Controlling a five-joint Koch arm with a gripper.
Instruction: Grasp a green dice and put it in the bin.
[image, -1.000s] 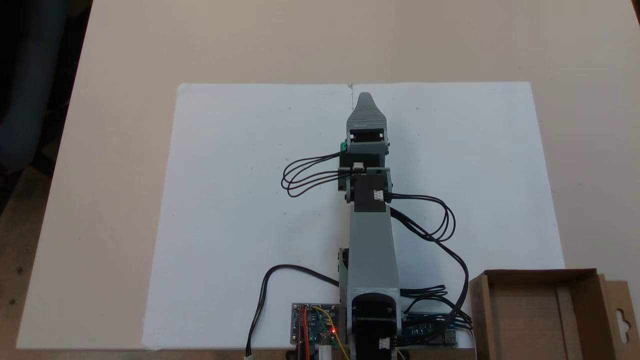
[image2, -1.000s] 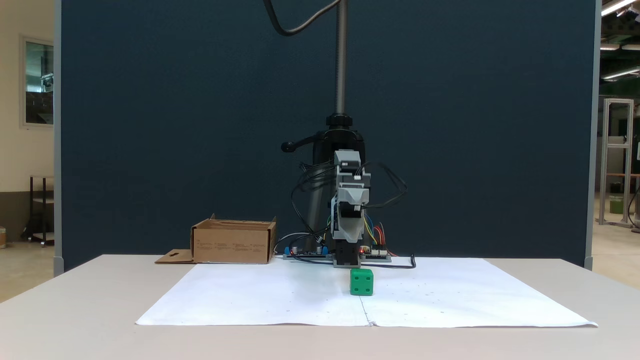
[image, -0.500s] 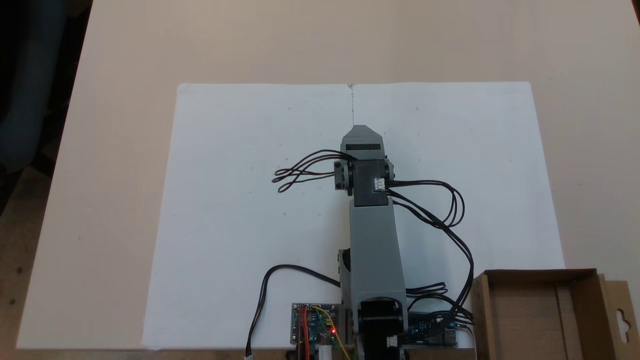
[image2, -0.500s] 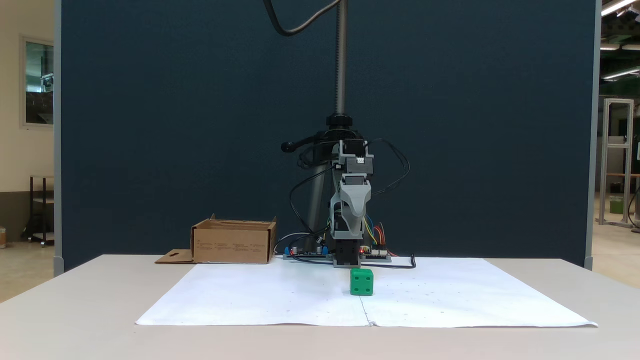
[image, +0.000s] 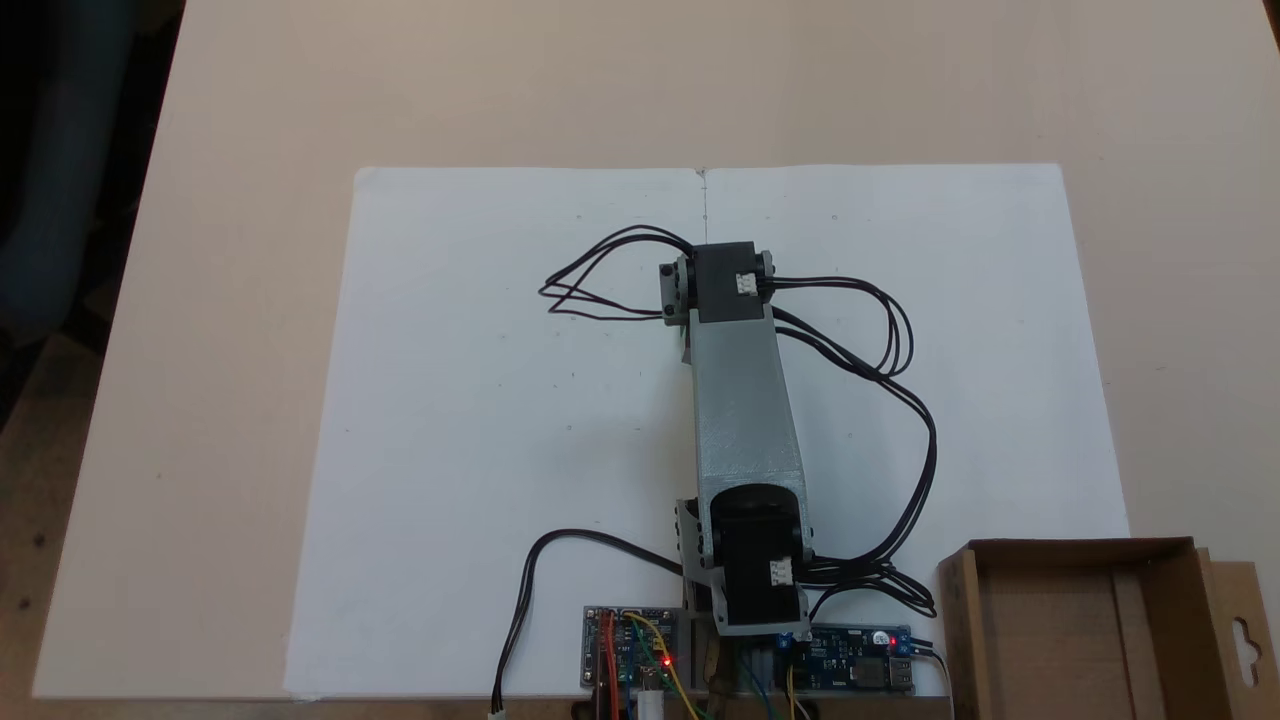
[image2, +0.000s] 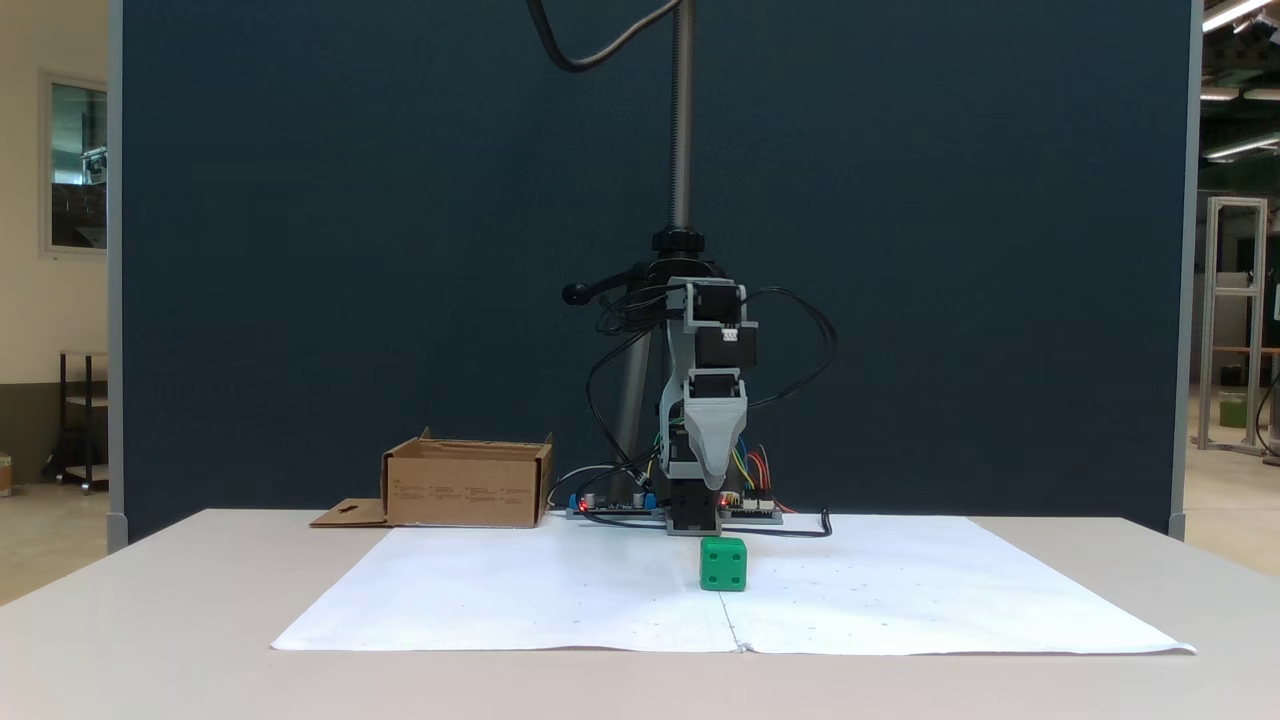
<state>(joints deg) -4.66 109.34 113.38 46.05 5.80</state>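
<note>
Green dice (image2: 723, 563) sits on the white paper (image2: 560, 590) near its middle seam, pips facing the front camera, apart from everything else. Directly above it the gripper (image2: 714, 482) hangs pointing down, its tip clear of the dice; the jaws line up one behind the other, so I cannot tell whether they are open or closed. From above, the grey arm (image: 745, 410) stretches over the paper. The bin (image: 1075, 625) stands at the table's corner beside the circuit boards (image: 630, 660), well apart from the dice
</note>
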